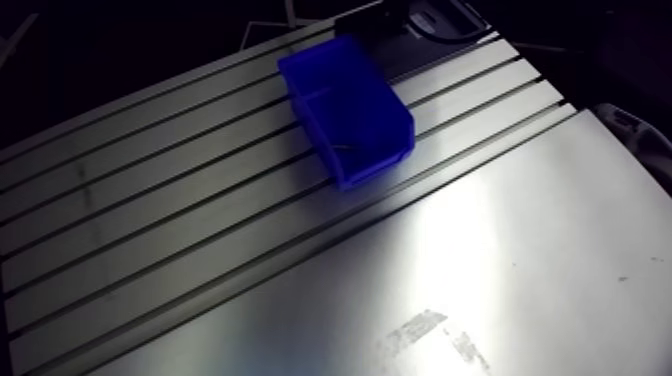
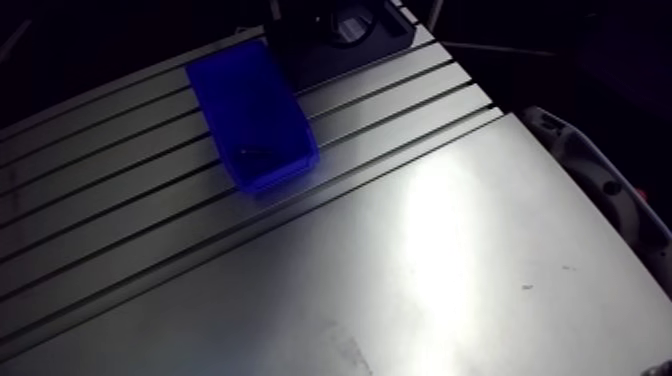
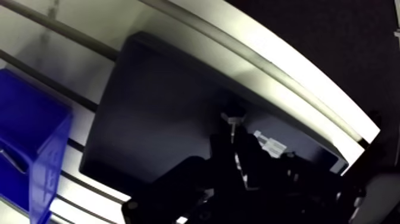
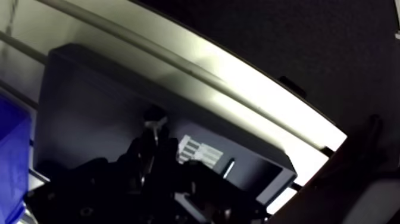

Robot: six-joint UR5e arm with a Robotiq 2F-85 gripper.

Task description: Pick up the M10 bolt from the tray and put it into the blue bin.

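the worktop is bare metal. its slotted part has a satin, faintly streaked finish. the flat sheet beside the slots is smoother and throws back a broad, soft glare, with a scuffed, duller patch near its edge. the blue bin looks like moulded plastic, smooth, with a mild gloss on its walls. the tray is dark and matt, hardly catching any light, with a pale, paper-like label on it. the hand is black and matt.
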